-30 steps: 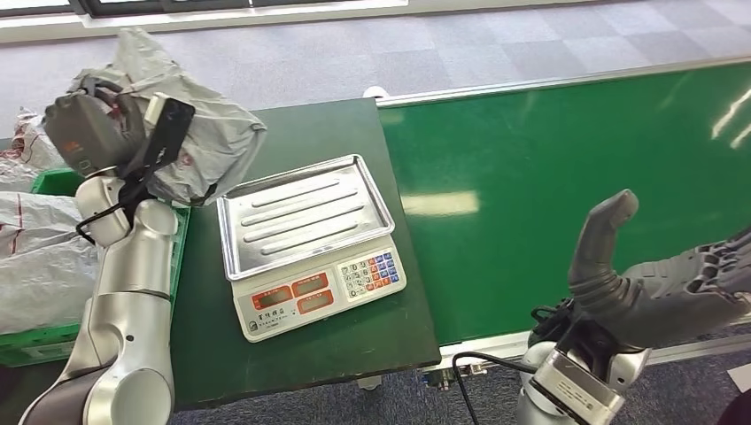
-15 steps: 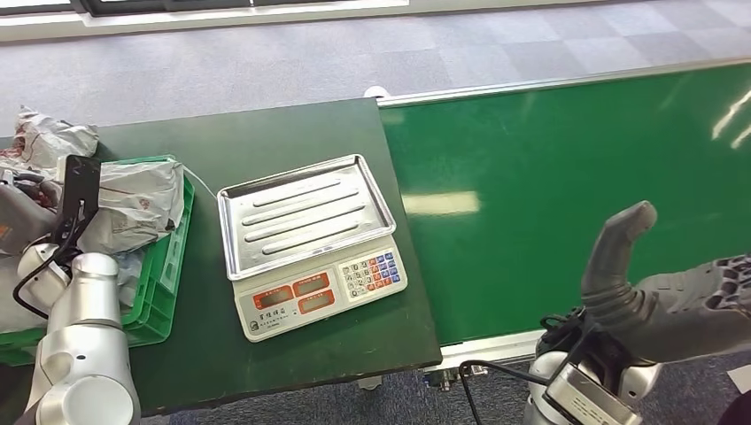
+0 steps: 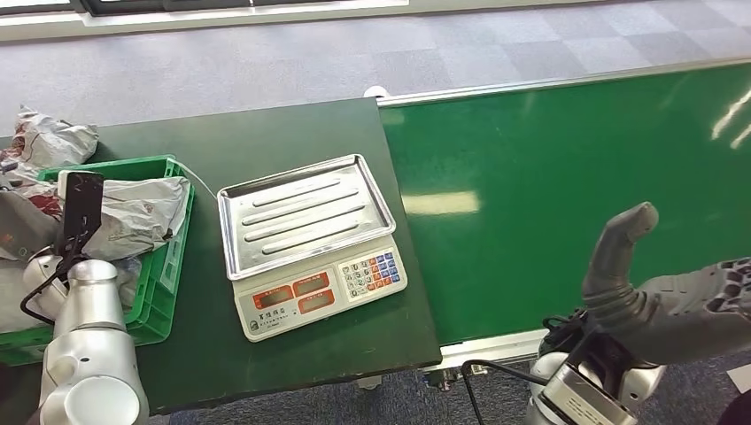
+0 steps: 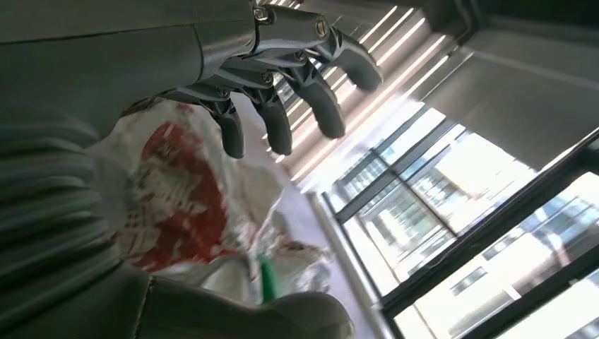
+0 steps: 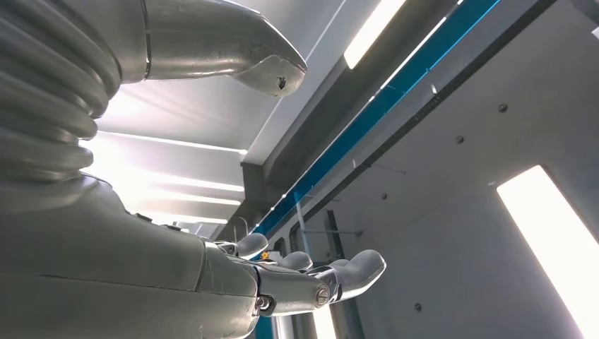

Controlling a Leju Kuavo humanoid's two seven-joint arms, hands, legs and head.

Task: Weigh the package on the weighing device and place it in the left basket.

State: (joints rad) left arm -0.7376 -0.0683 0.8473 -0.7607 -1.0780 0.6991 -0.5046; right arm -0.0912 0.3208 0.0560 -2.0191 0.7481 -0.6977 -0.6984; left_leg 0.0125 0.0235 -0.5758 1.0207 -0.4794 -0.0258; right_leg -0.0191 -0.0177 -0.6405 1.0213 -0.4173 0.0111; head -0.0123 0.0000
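Note:
The grey plastic package (image 3: 137, 212) with red print lies in the green basket (image 3: 168, 266) at the table's left. My left hand (image 3: 22, 235) is at the picture's left edge, low over the basket beside the package. In the left wrist view its fingers (image 4: 282, 85) are spread apart, with the package (image 4: 169, 191) just beyond them and nothing gripped. The scale (image 3: 305, 239) stands mid-table, and its steel tray holds nothing. My right hand (image 3: 682, 297) hovers at the lower right with its thumb raised; the right wrist view shows its fingers (image 5: 297, 275) held apart and holding nothing.
Another crumpled package (image 3: 49, 137) lies behind the basket on the dark green table (image 3: 266, 124). A green conveyor belt (image 3: 549, 168) runs along the table's right side. A black cable hangs below my right arm.
My left arm brought the package down from above the table into the basket and let it go. My right hand stayed about where it was.

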